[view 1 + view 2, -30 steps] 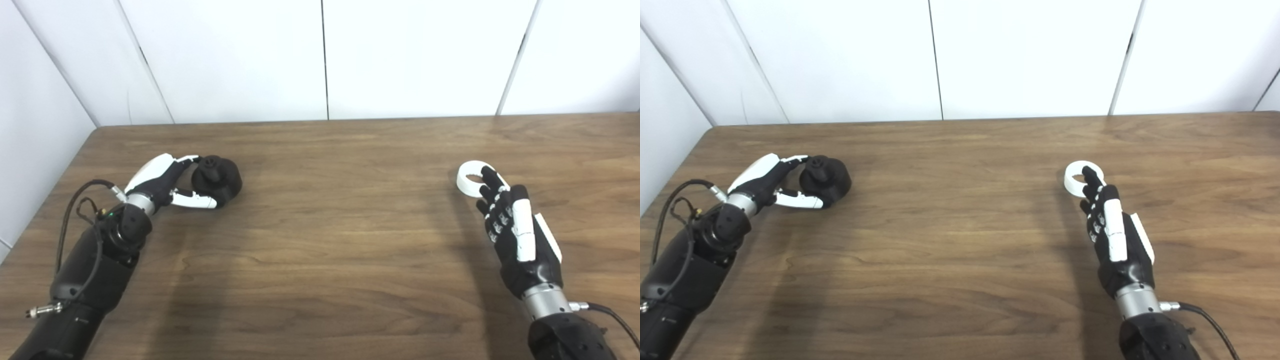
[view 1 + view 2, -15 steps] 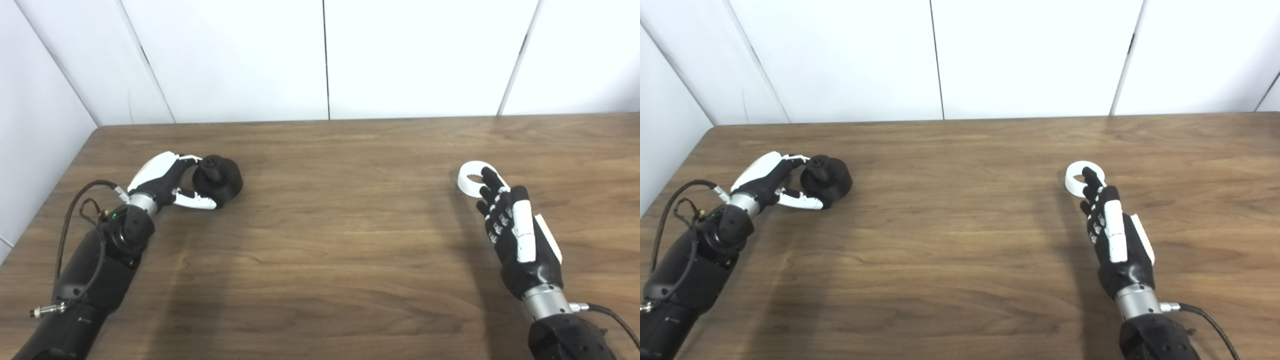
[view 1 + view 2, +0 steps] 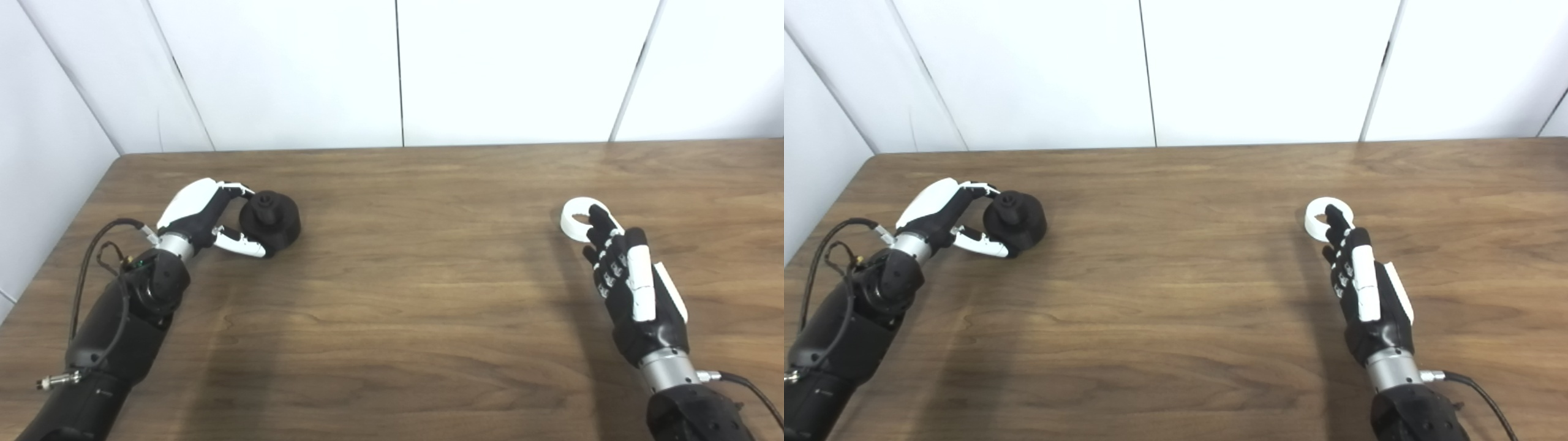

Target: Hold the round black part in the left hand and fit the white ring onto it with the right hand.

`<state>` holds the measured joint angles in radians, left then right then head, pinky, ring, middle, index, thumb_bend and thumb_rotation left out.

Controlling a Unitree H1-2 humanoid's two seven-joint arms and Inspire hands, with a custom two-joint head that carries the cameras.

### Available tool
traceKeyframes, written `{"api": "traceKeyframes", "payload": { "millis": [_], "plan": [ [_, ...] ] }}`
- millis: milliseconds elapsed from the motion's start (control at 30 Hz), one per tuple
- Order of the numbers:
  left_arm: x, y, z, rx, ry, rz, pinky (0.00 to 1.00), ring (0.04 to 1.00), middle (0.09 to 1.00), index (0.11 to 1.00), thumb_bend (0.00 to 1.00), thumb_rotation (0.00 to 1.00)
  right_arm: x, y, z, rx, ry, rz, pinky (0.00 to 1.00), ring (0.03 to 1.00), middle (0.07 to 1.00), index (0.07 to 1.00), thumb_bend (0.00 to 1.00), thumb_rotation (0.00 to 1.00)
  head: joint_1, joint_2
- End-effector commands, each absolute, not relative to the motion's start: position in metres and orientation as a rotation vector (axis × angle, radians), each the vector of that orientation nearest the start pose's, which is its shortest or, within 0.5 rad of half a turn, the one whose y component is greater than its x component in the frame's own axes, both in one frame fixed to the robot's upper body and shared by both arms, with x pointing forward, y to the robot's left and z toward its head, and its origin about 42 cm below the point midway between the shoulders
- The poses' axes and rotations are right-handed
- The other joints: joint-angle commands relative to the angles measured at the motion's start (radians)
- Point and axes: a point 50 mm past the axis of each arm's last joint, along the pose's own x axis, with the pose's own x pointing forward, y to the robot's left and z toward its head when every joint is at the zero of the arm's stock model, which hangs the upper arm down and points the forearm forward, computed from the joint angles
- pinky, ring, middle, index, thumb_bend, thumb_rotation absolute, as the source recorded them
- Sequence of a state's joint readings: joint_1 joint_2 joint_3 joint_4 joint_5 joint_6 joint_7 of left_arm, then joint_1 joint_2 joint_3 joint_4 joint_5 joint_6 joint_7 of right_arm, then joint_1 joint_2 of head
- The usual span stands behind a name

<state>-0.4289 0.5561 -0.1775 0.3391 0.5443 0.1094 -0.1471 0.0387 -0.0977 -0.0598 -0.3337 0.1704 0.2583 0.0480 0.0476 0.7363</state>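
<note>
Both pickups under way. Over the last second my left hand (image 3: 205, 215) has carried the black part (image 3: 270, 215) slightly up and to the right, fingers and thumb cupped around it, so I judge the grasp taken; whether it has cleared the table (image 3: 404, 294) is hard to tell. My right hand (image 3: 631, 282) has not moved: its fingertips overlap the ring (image 3: 576, 219), which lies flat, hiding any contact, so I cannot tell its grip.

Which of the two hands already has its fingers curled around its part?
The left hand: its fingers and thumb wrap the round black part. The right hand is open, fingertips just overlapping the white ring on the table.
</note>
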Motion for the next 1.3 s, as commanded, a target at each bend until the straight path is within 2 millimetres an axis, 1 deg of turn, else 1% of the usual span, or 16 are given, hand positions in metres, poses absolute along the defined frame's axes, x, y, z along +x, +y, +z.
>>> {"api": "traceKeyframes", "payload": {
  "millis": [0, 300, 533, 600, 667, 833, 933, 1067, 1200, 1267],
  "plan": [
    [0.425, 0.367, 0.206, 1.163, 0.012, -0.054, 0.89, 0.972, 0.9, 0.658, 0.76, 0.24, 0.269, -0.247, 0.173, 0.062, -0.097, 0.055, 1.0, 1.0, 0.981, 0.938, 0.63, 1.0, 0.002, 0.0],
    [0.421, 0.363, 0.207, 1.149, 0.007, -0.068, 0.87, 0.965, 0.894, 0.65, 0.76, 0.23, 0.27, -0.245, 0.175, 0.057, -0.099, 0.058, 1.0, 1.0, 0.98, 0.937, 0.63, 1.0, 0.0, 0.004],
    [0.415, 0.353, 0.207, 1.132, 0.021, -0.1, 0.87, 0.96, 0.889, 0.64, 0.75, 0.23, 0.271, -0.245, 0.176, 0.059, -0.098, 0.057, 1.0, 1.0, 0.982, 0.94, 0.63, 1.0, -0.003, 0.011],
    [0.412, 0.349, 0.205, 1.134, 0.02, -0.124, 0.87, 0.967, 0.891, 0.637, 0.75, 0.23, 0.271, -0.245, 0.176, 0.06, -0.099, 0.06, 1.0, 1.0, 0.985, 0.943, 0.63, 1.0, -0.004, 0.011],
    [0.408, 0.345, 0.203, 1.145, 0.008, -0.149, 0.87, 0.963, 0.891, 0.633, 0.76, 0.25, 0.271, -0.245, 0.176, 0.06, -0.1, 0.06, 1.0, 1.0, 0.986, 0.944, 0.64, 1.0, -0.003, 0.012],
    [0.397, 0.335, 0.197, 1.128, -0.01, -0.19, 0.87, 0.96, 0.889, 0.617, 0.77, 0.23, 0.271, -0.245, 0.176, 0.056, -0.098, 0.056, 1.0, 1.0, 0.984, 0.945, 0.63, 1.0, -0.002, 0.015],
    [0.391, 0.33, 0.195, 1.128, -0.015, -0.21, 0.87, 0.96, 0.89, 0.612, 0.78, 0.24, 0.27, -0.245, 0.176, 0.062, -0.095, 0.055, 1.0, 1.0, 0.984, 0.944, 0.63, 1.0, -0.004, 0.015],
    [0.384, 0.322, 0.191, 1.128, -0.022, -0.241, 0.87, 0.96, 0.89, 0.619, 0.78, 0.25, 0.27, -0.244, 0.177, 0.064, -0.095, 0.053, 1.0, 1.0, 0.982, 0.942, 0.62, 1.0, -0.005, 0.016],
    [0.378, 0.312, 0.188, 1.128, -0.048, -0.273, 0.85, 0.953, 0.887, 0.593, 0.79, 0.23, 0.269, -0.244, 0.177, 0.066, -0.094, 0.05, 1.0, 1.0, 0.986, 0.944, 0.63, 1.0, -0.007, 0.018],
    [0.374, 0.306, 0.187, 1.126, -0.061, -0.292, 0.85, 0.952, 0.887, 0.604, 0.79, 0.23, 0.269, -0.243, 0.178, 0.064, -0.094, 0.048, 1.0, 1.0, 0.985, 0.943, 0.62, 1.0, -0.009, 0.019]
  ]
}}
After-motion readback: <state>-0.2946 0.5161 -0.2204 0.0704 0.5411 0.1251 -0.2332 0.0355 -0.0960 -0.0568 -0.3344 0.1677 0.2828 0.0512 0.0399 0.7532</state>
